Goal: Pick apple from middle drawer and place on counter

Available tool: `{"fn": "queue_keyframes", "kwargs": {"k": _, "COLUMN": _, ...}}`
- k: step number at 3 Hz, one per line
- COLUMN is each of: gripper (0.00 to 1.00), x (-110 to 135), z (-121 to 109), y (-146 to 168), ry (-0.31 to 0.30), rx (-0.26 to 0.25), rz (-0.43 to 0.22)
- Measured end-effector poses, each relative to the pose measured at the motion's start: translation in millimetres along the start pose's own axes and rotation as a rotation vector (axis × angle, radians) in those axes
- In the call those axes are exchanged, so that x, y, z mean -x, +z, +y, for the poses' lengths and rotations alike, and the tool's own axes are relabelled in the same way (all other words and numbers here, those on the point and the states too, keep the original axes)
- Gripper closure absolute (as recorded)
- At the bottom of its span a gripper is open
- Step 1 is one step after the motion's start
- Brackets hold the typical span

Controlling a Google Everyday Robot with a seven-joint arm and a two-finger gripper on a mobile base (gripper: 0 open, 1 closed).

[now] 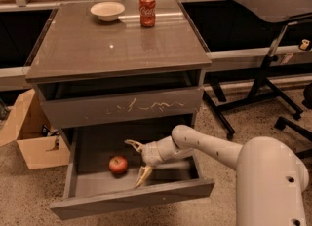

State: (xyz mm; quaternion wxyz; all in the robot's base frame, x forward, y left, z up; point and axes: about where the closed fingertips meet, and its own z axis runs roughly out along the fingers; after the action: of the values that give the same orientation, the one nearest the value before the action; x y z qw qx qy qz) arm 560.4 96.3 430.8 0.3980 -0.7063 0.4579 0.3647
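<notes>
I have one view only, looking down from high in front of the cabinet (87, 110) and facing its drawer fronts. It is near enough that the counter (97, 49) fills the upper half and the open middle drawer (131, 198) sits at the bottom edge. My arm (209, 147) enters from the lower right, close to the lens. The gripper (134, 163) hangs spread open inside the drawer, just right of the apple (118, 164).

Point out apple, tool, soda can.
Small round red apple (118, 164): camera view, centre of skin.
Pale two-finger tool (132, 163): camera view, between open fingertips, in grey-brown drawer (131, 198) right of apple.
Red soda can (147, 10): camera view, mid label.
</notes>
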Motion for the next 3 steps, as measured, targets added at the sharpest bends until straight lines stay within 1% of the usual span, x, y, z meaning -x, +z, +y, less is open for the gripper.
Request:
{"fn": "queue_keyframes", "kwargs": {"k": 1, "gripper": 0.0, "x": 0.2, "z": 0.0, "y": -0.1, "ry": 0.0, "rx": 0.0, "rz": 0.0}}
{"fn": "queue_keyframes", "kwargs": {"k": 2, "gripper": 0.0, "x": 16.4, "z": -2.5, "y": -26.5, "ry": -0.05, "rx": -0.08, "rz": 0.019}}
{"fn": "queue_keyframes", "kwargs": {"k": 3, "gripper": 0.0, "x": 41.2, "z": -3.6, "y": -65.0, "ry": -0.125, "rx": -0.193, "rz": 0.047}}
